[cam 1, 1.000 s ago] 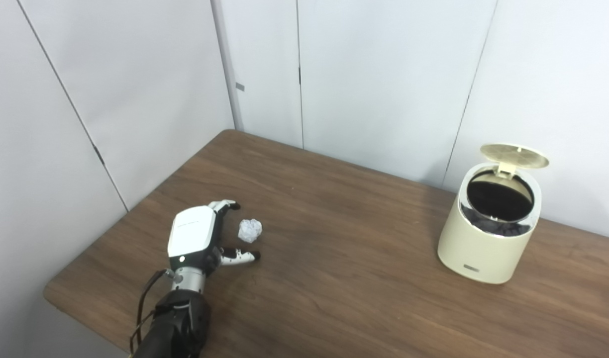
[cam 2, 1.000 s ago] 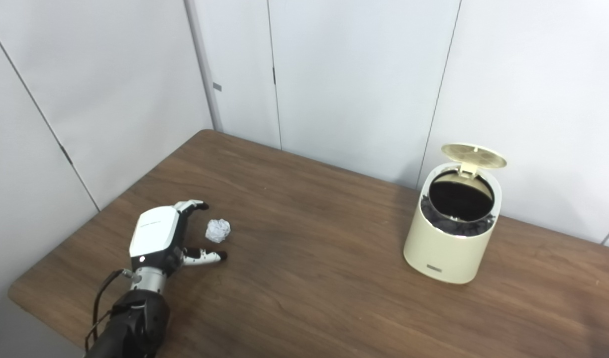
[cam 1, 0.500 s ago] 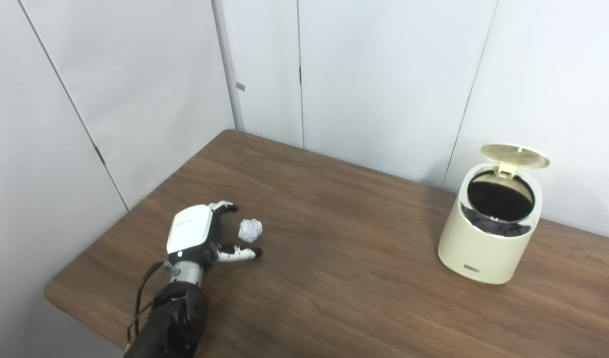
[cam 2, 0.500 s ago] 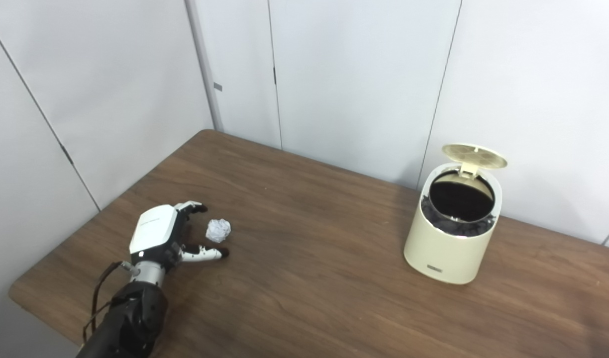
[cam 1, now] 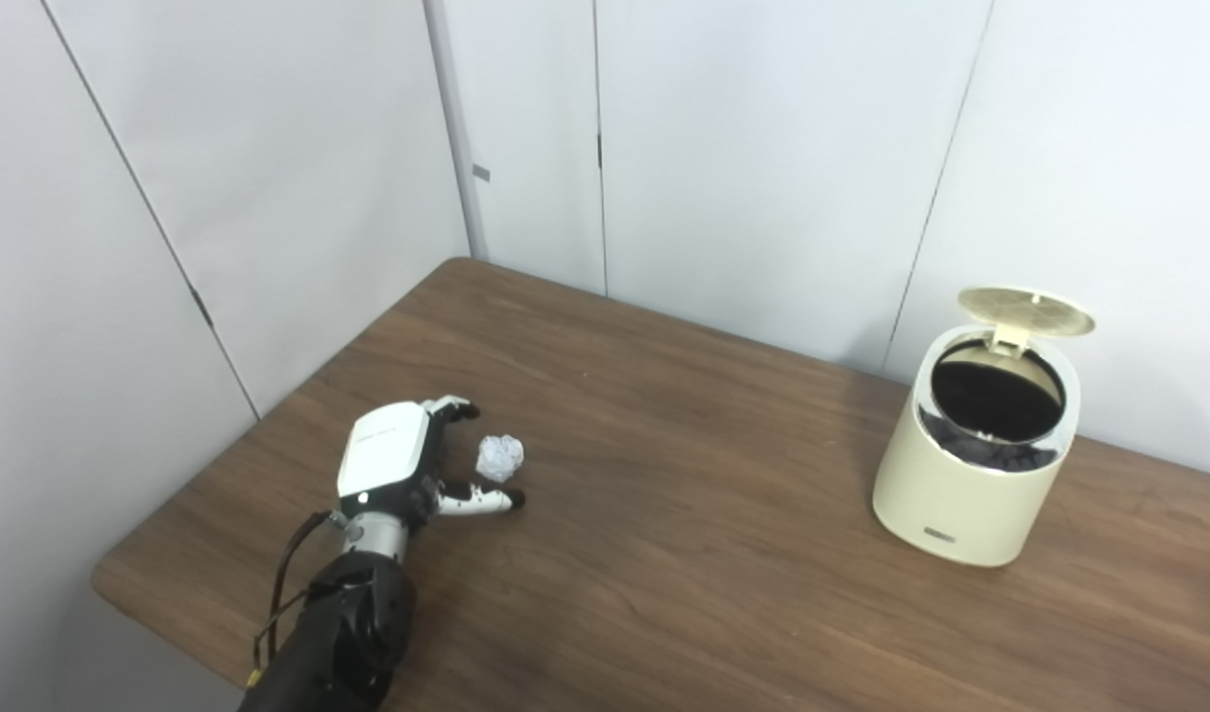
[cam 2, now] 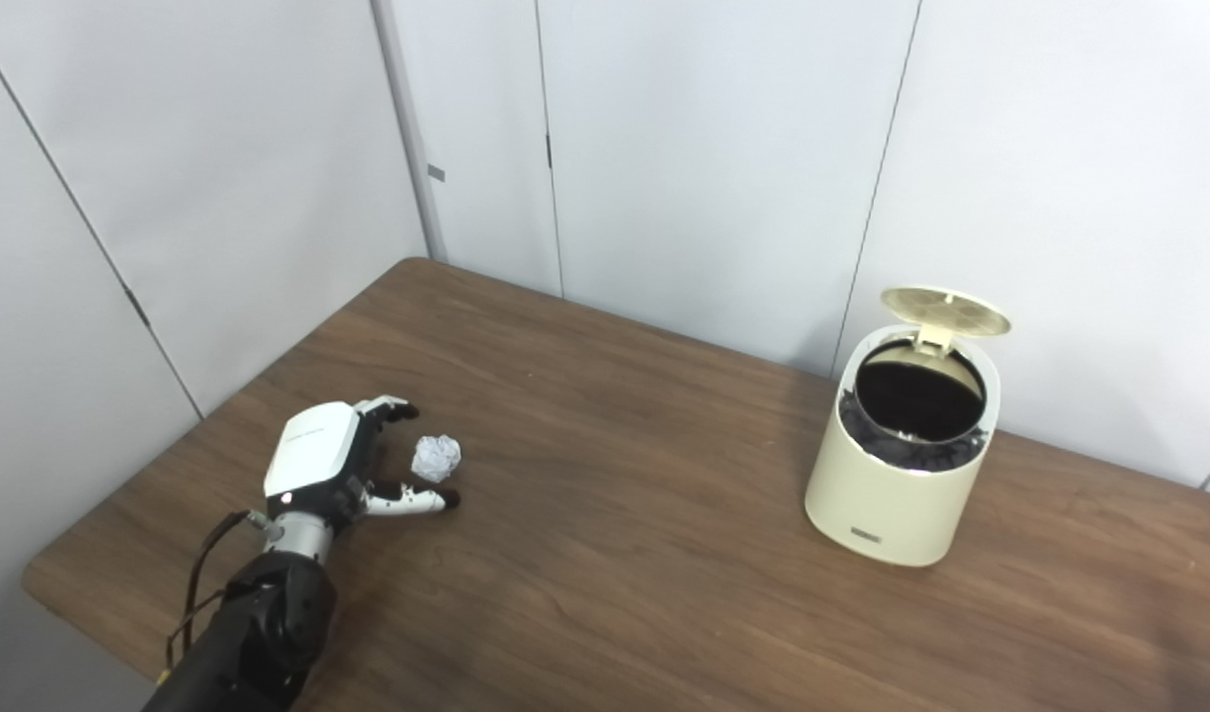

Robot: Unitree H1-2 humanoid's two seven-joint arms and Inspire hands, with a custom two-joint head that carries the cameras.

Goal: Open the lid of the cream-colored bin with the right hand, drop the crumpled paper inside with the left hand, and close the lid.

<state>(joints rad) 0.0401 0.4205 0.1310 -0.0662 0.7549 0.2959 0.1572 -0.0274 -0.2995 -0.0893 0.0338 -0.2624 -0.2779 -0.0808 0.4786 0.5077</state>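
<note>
A small white crumpled paper (cam 1: pixel 500 456) lies on the brown table near its left end. My left hand (cam 1: pixel 392 463) rests on the table just left of the paper, open, its fingers above and its thumb (cam 1: pixel 481 500) below the paper, not touching it. The cream-colored bin (cam 1: pixel 971 465) stands at the far right with its round lid (cam 1: pixel 1026 311) tipped up and its dark inside showing. My right hand is out of view, apart from a dark speck at the right eye view's right edge.
The wooden table (cam 1: pixel 684 554) stretches between hand and bin. White wall panels (cam 1: pixel 763 148) close in behind and to the left. The table's left edge (cam 1: pixel 111 583) lies close to my left forearm.
My left hand has lowered a little and drawn closer around the paper. The paper, bin and lid have stayed put; the camera shifted slightly.
</note>
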